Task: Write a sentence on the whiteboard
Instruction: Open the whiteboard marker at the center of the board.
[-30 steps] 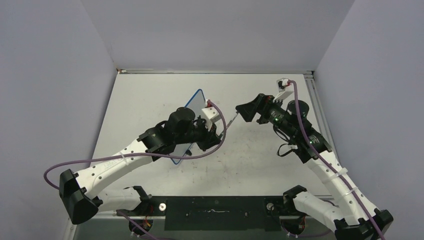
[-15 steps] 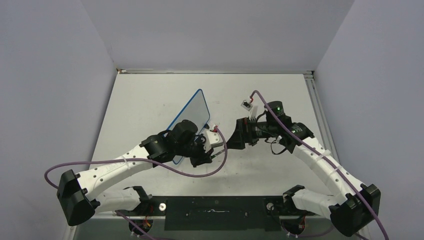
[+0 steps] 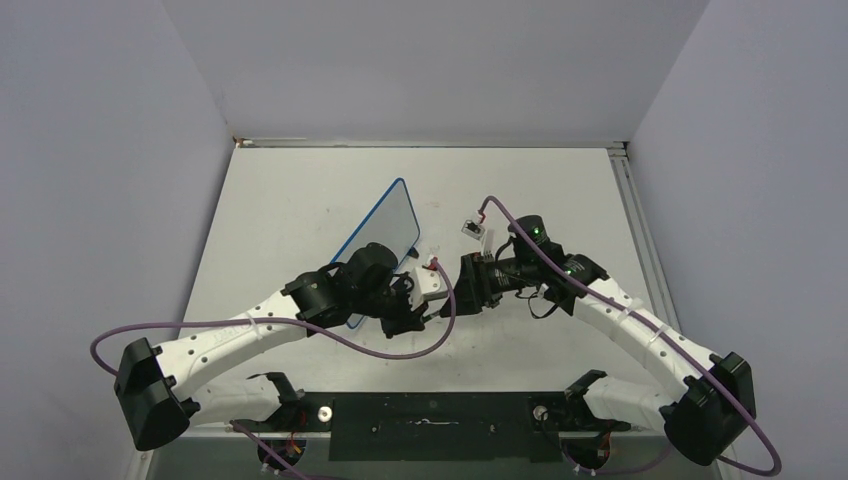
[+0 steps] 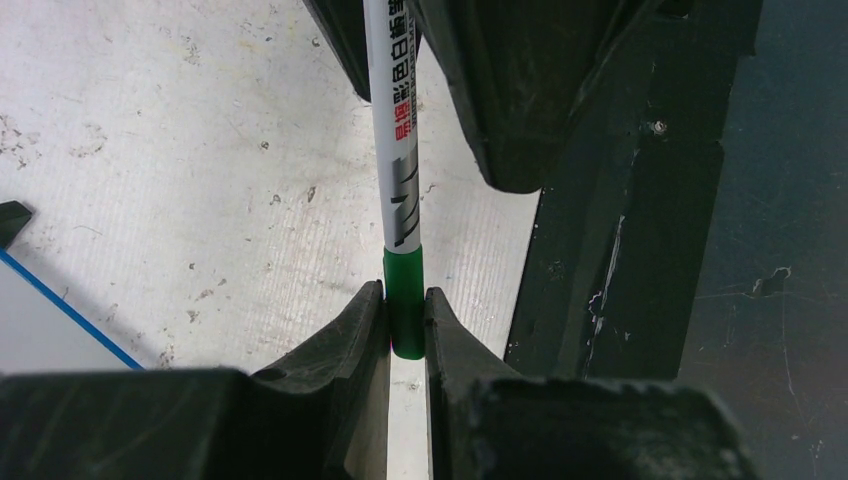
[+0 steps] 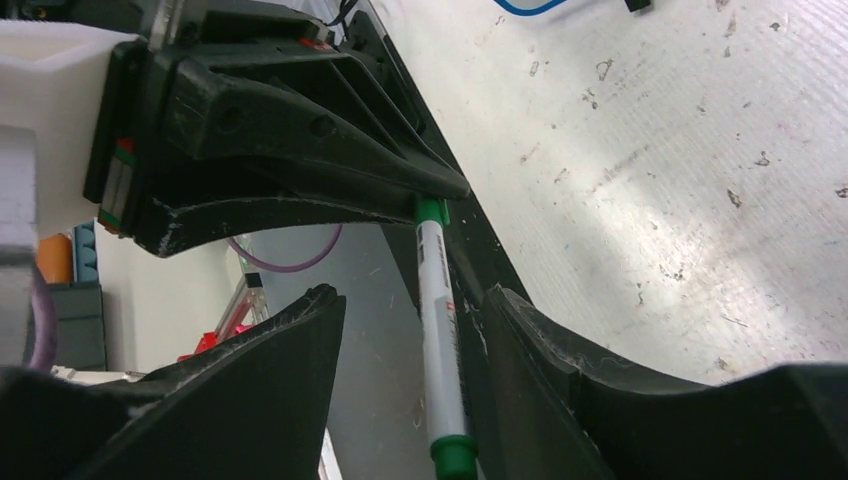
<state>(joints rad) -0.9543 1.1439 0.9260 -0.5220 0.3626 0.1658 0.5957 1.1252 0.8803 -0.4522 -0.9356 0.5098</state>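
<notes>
The whiteboard (image 3: 392,222) sits at a slant, left of centre on the table (image 3: 290,190), its near end hidden under the left arm, and from above its face reads blank, so the writing looks not yet begun. Just right of it, over the near middle, both arms meet on the marker (image 5: 436,290). The left gripper (image 4: 404,300) is clamped tight on one green end, holding the pen out like an offering. The right gripper (image 5: 412,300) straddles the white barrel, jaws apart with daylight on both sides. My read: a handover or an uncapping, though which green end is the cap I can't tell.
</notes>
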